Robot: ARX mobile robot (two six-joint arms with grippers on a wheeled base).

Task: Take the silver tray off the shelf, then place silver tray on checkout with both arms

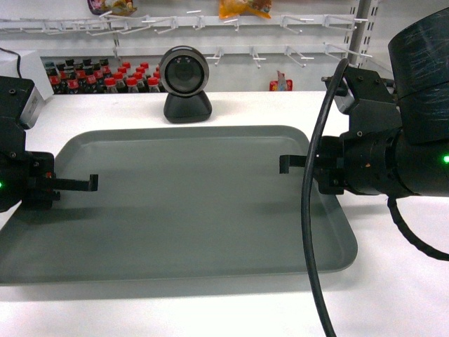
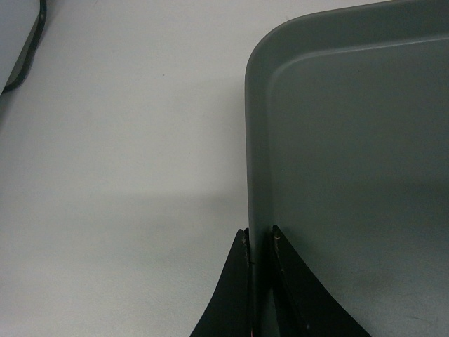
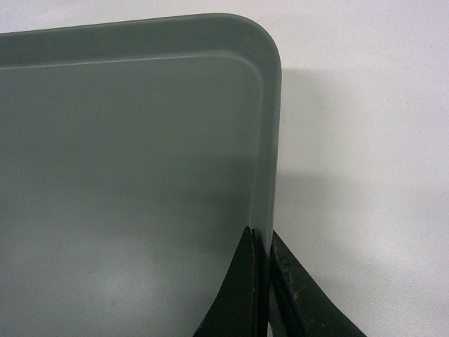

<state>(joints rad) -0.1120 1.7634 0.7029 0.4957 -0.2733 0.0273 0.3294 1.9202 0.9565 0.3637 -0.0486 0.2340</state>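
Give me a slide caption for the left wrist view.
Left gripper pinching the grey tray's rim near a rounded corner, tray held just above a white surface.

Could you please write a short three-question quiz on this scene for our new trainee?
1. True or false: the left claw is clamped on the rim of the silver tray.
2. What does the right claw grip? A) a bottle B) the tray's rim C) nothing
3. Fill in: behind the tray stands a black ____.

Key: 1 true; 2 B; 3 webcam.
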